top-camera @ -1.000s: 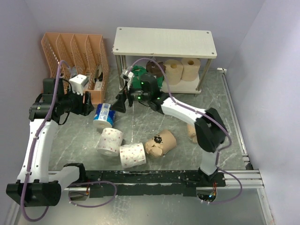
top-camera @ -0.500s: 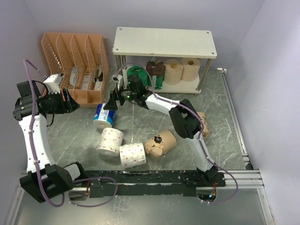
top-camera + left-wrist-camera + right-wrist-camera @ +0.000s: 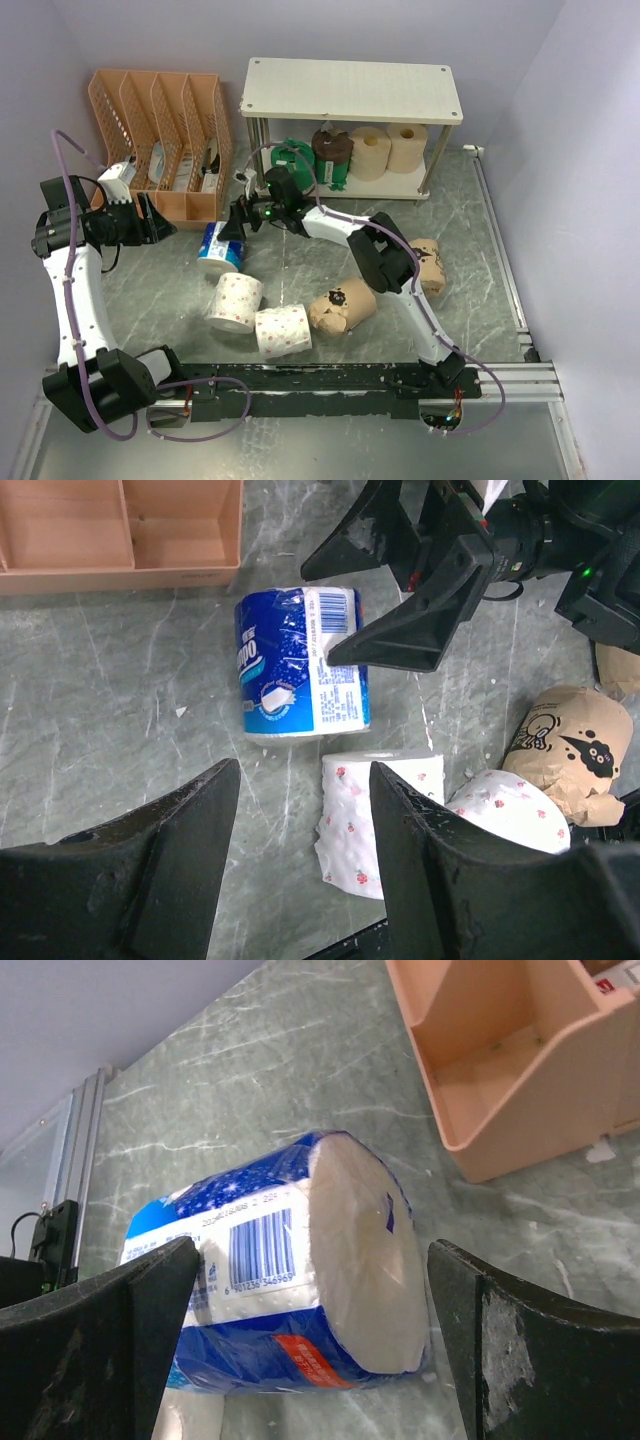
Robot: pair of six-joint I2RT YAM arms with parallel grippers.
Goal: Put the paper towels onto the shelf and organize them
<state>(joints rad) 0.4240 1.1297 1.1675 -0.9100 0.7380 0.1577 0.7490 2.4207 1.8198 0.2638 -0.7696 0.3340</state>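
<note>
A blue-white wrapped roll [image 3: 217, 248] lies on its side on the table; it also shows in the left wrist view [image 3: 290, 670] and the right wrist view [image 3: 270, 1290]. My right gripper [image 3: 236, 221] is open, its fingertips on either side of the roll's near end, not touching it [image 3: 312, 1260]. My left gripper [image 3: 160, 222] is open and empty, left of the roll [image 3: 303, 780]. Two white speckled rolls [image 3: 235, 300] [image 3: 283, 330] and two kraft rolls [image 3: 342, 305] [image 3: 427, 265] lie on the table. The shelf [image 3: 350, 90] holds green [image 3: 295, 160], dark brown [image 3: 332, 150] and two tan rolls [image 3: 368, 150] on its lower board.
An orange slotted organizer [image 3: 165, 130] stands at the back left, close behind the blue roll and my left gripper. The right arm stretches across the table's middle in front of the shelf. A rail [image 3: 500, 260] runs along the right edge.
My right gripper has moved left from the shelf front and down to the blue-white roll. My left arm has swung back to the left, then held still.
</note>
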